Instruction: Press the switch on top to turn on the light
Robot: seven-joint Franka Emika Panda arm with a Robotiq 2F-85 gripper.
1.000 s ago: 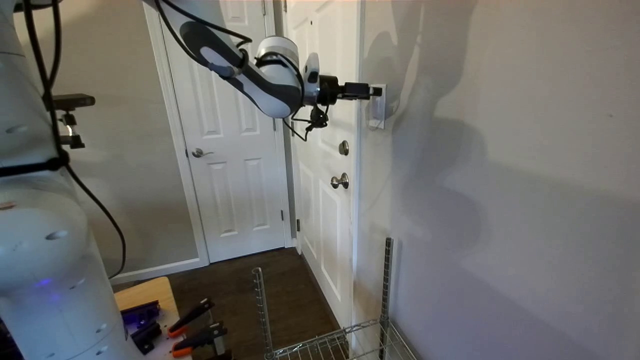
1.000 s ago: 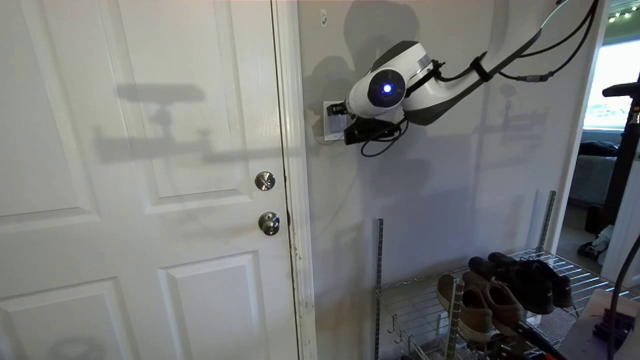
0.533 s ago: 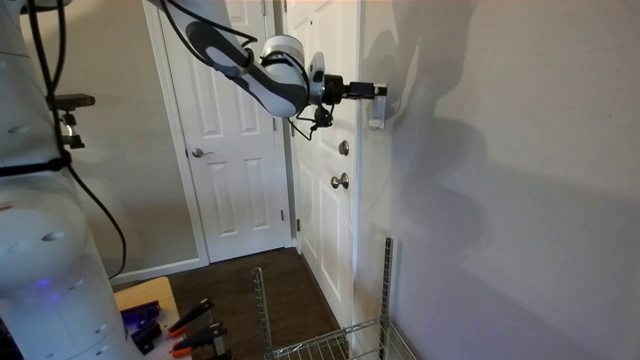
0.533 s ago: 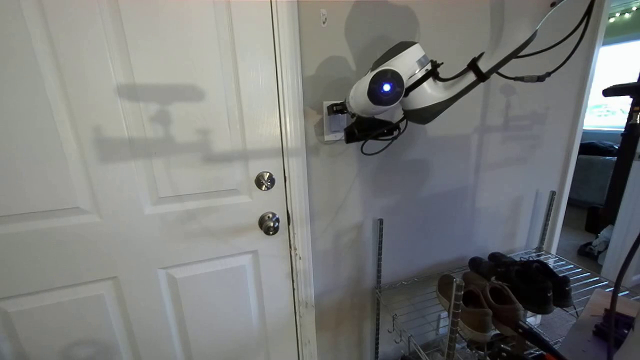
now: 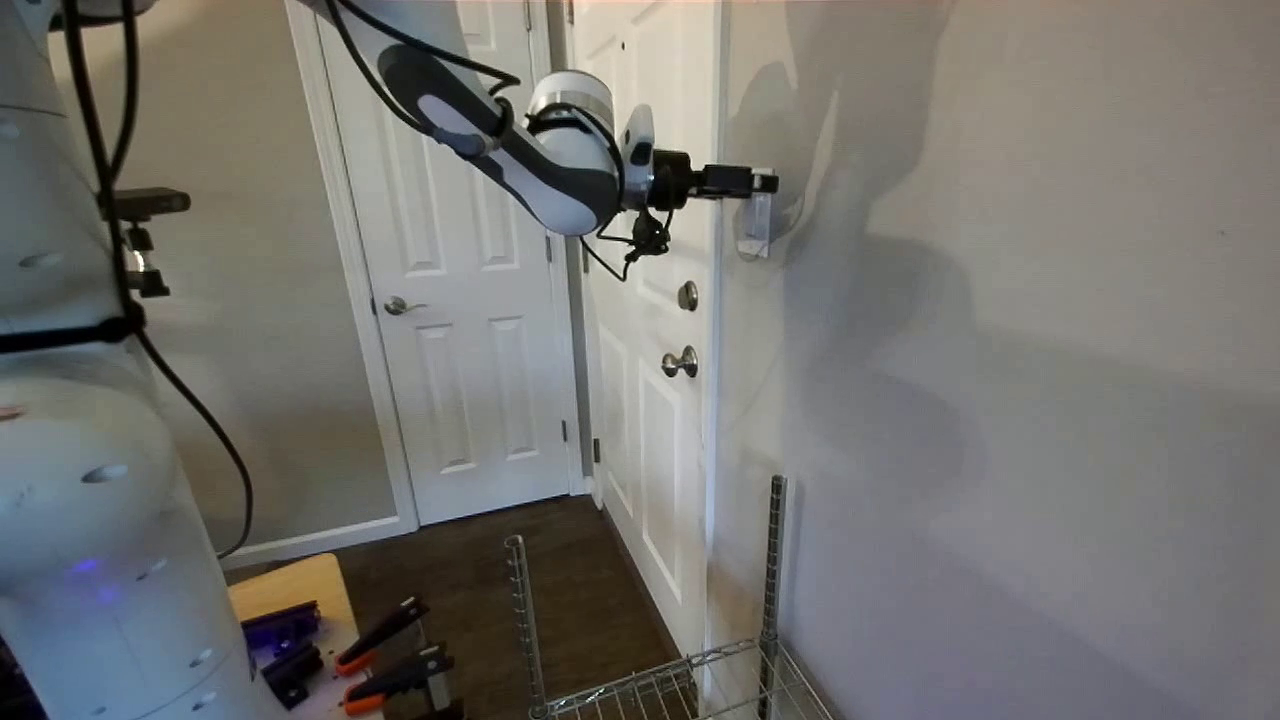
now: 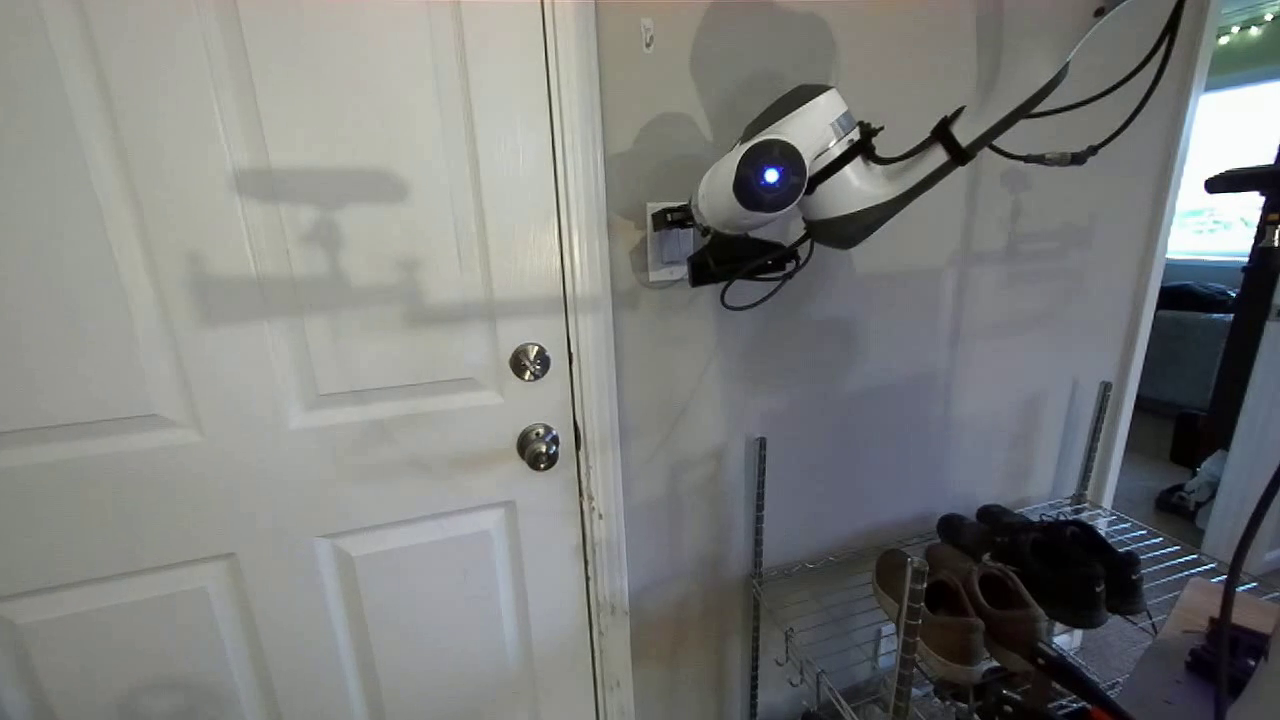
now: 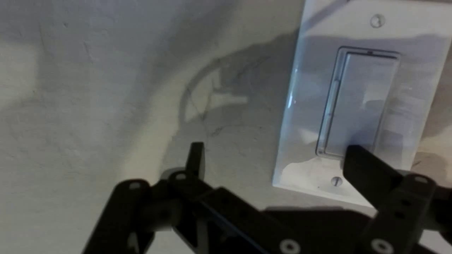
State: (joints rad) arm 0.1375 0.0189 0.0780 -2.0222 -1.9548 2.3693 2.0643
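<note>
Lined up for one firm push

The pale wall point(image 5: 1080, 350) meets a white door point(image 6: 290, 300) at its frame point(image 6: 585, 300), and a wire rack point(image 6: 830, 605) stands low beside the wall. The arm point(image 6: 890, 185) reaches across to the wall near that frame. Its gripper point(image 7: 276, 153) is spread wide and holds nothing. The switch plate point(image 7: 411, 91) is fixed to the wall just beside the frame; in both exterior views the gripper crosses its upper part. Set in the plate is the rocker point(image 7: 360, 102). One finger point(image 7: 370, 173) overlaps the rocker's end, the upper one judging by the exterior views, while the other finger point(image 7: 196, 158) lies off the plate, over bare wall. Contact I cannot make out.

The step in hand looks to be the press. Drive straight at the wall, tip on the rocker, not the plate; a slip outward could land it near the screw point(image 7: 336, 181). The free finger may meet the wall and steal the push, so watch it. Ease back once the rocker gives.
</note>
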